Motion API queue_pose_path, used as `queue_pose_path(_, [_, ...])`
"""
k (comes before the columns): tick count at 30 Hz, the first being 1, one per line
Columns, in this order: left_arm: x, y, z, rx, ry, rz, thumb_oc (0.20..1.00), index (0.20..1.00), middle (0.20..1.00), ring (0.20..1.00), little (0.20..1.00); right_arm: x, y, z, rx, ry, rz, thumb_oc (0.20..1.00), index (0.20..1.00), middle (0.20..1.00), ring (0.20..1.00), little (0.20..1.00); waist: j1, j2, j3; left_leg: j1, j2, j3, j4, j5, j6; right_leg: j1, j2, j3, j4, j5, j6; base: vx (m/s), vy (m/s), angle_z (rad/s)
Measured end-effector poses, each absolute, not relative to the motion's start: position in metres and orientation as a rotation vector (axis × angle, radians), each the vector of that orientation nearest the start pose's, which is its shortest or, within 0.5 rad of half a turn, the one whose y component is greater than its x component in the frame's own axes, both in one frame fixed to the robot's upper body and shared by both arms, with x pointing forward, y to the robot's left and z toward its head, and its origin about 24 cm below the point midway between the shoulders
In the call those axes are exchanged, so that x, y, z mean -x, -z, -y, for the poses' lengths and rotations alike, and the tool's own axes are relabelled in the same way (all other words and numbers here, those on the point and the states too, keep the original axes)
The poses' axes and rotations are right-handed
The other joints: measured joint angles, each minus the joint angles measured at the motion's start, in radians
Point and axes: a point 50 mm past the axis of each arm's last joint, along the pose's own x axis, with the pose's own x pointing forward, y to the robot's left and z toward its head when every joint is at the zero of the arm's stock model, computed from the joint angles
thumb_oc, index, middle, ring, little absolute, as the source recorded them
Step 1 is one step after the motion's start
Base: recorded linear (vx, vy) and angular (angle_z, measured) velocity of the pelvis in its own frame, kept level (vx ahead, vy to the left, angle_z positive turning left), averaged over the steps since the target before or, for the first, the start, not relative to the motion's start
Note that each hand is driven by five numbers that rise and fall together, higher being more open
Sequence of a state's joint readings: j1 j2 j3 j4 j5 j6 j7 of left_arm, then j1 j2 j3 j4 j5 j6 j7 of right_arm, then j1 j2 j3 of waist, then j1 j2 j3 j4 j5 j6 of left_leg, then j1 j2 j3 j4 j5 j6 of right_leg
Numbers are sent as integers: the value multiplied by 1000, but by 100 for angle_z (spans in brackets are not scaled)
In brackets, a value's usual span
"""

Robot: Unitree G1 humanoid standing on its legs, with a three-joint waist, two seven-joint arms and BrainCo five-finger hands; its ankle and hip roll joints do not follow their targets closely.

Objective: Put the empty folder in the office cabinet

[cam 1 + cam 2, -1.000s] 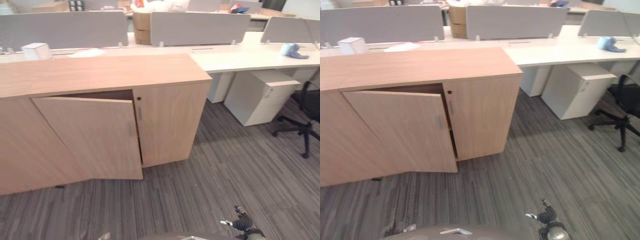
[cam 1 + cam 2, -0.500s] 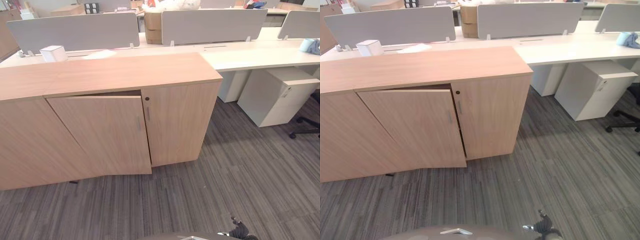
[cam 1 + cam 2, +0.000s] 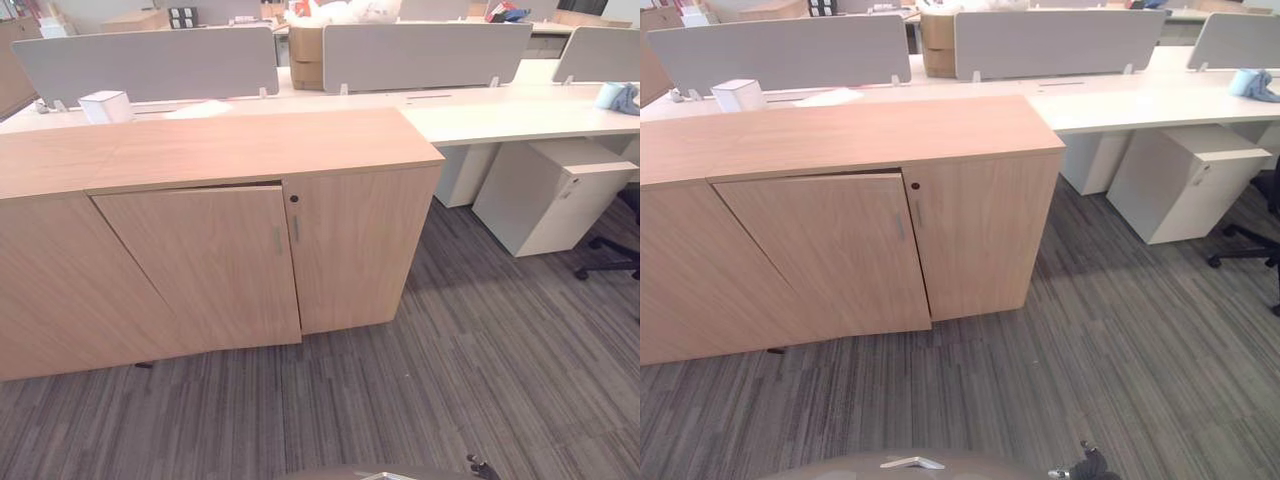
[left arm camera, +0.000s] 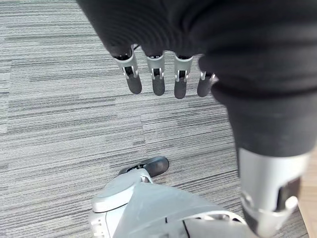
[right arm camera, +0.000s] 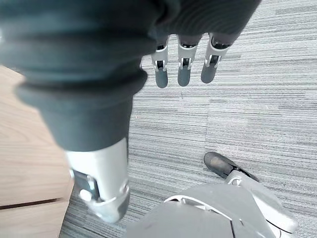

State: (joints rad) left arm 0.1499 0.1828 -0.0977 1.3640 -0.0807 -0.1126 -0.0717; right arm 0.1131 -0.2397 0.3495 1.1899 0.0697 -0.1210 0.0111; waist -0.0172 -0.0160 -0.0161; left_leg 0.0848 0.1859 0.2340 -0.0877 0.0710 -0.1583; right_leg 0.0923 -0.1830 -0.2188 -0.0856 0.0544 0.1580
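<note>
The light wood office cabinet (image 3: 220, 150) stands in front of me. Its left door (image 3: 200, 265) is a narrow crack ajar at the top edge, and the right door (image 3: 355, 245) is closed. My left hand (image 4: 157, 74) hangs over the grey carpet with straight fingers and holds nothing. In its wrist view my right hand (image 5: 183, 67) also hangs over the carpet, fingers straight and empty. Its fingertips just show at the bottom edge of the right eye view (image 3: 1085, 468).
Behind the cabinet runs a white desk (image 3: 500, 110) with grey partition screens (image 3: 150, 62), a small white box (image 3: 105, 105) and a cardboard box (image 3: 305, 55). A white drawer pedestal (image 3: 555, 195) and a black office chair (image 3: 612, 255) stand at the right. Striped carpet (image 3: 450, 370) lies before the cabinet.
The cabinet's left door has swung from partly open to almost closed. My right hand has sunk toward the bottom edge of the eye views. The camera has turned slightly.
</note>
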Motion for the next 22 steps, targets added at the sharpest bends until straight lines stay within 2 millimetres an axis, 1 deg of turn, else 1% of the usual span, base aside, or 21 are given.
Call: queue_pose_path(22, [-3, 175, -215, -67, -72, -1400, 1000, 1000, 1000, 1000, 1000, -54, 169, 211, 323, -151, -1224, 1000, 1000, 1000, 1000, 1000, 0, -3, -3, 1, 0, 0, 0, 0, 0, 1, 0, 0, 1, 0, -1, 0, 0, 0])
